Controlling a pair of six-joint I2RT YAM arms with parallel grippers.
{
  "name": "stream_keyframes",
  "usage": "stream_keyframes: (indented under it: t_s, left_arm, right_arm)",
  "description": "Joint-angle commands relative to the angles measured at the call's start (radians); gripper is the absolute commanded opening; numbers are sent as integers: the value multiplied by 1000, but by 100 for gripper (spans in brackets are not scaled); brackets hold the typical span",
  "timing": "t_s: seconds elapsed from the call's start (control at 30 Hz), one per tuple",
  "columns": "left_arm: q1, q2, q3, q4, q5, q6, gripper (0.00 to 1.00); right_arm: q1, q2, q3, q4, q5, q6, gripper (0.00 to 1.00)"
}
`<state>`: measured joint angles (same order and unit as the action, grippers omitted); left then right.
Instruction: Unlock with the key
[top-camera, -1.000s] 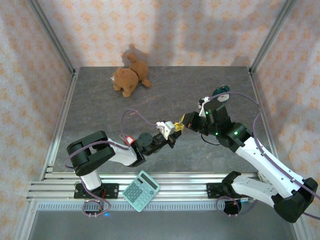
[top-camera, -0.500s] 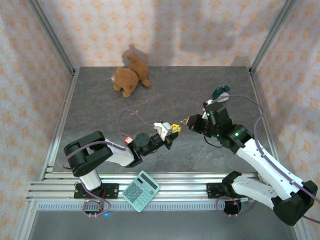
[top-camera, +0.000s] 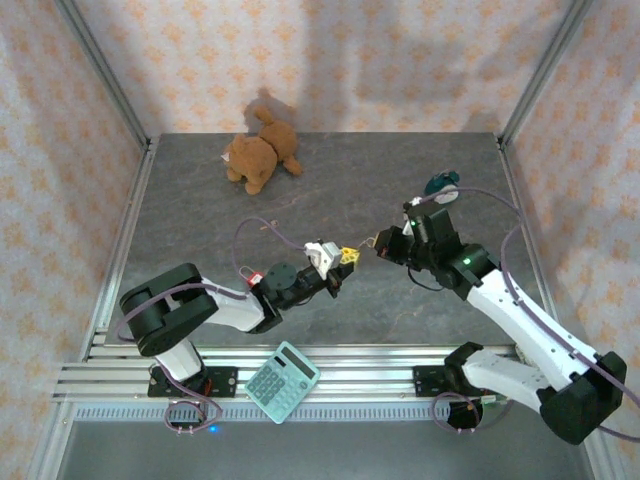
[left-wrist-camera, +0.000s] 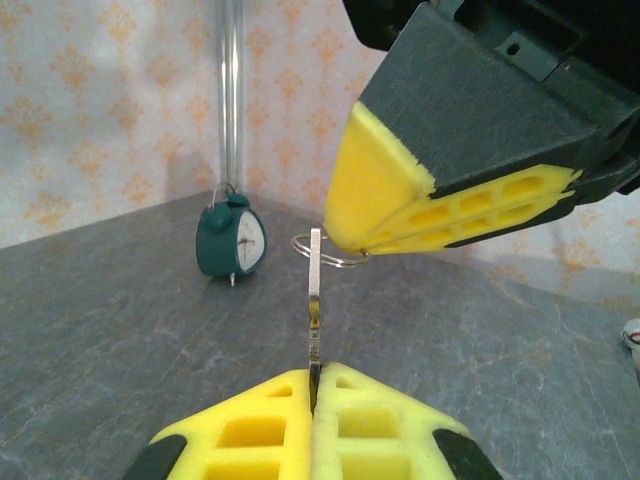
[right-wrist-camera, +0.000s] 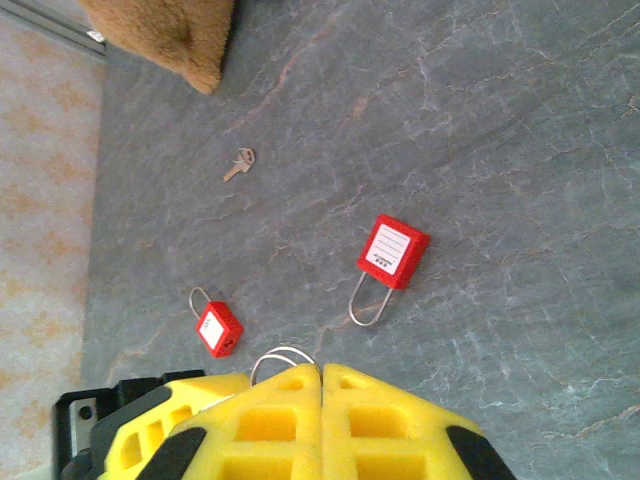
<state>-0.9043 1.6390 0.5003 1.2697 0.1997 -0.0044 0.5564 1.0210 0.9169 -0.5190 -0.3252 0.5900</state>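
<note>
Lately right gripper (right-wrist-camera: 321, 380) backed off left gripper (left-wrist-camera: 313, 390), seemingly both pinching key (left-wrist-camera: 315, 300).

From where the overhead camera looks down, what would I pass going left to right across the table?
Teddy bear → left hand → right hand → alarm clock.

High rear overview looking down, close wrist views, table (top-camera: 200, 220) shared
</note>
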Motion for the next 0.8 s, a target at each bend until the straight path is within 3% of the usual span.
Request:
stream_keyframes:
  t_s: [0.0,0.13,0.27,0.37,0.4,0.43,0.47,0.5,0.57,0.63,0.77]
  left_arm:
    - [14,-97,15,-125,13,-12,0]
    - [18,-254,60,-485,-29,9,0]
    - [21,-370,140,-833,-78,30,0]
    - [30,-416,202,-1033,-86,43,0]
    - [38,-424,217,-1085,-79,36,0]
    - [47,-428,234,-1133,-77,27,0]
    - [57,-429,246,-1171,-69,17,0]
    - [70,-430,257,-1205,-50,8,0]
    - [101,-427,266,-1242,-9,-25,0]
    - [159,-420,261,-1229,108,-72,0]
    - [228,-378,246,-1124,287,-154,0]
  right_arm:
    - [-11,19,64,7,3,-54,9]
    - [-15,30,116,21,43,-83,21]
    - [-25,25,102,77,71,-105,21]
    - [-25,-15,8,221,78,-123,21]
    - [-26,-34,-48,301,73,-137,30]
    - [-26,-51,-101,375,77,-113,50]
    - [-26,-56,-145,432,80,-67,61]
    - [-27,-52,-179,471,85,-12,64]
    - [-26,-45,-171,456,70,-66,65]
    - [-34,-38,-139,374,86,-80,69]
    - [-42,-58,-268,614,-183,-197,69]
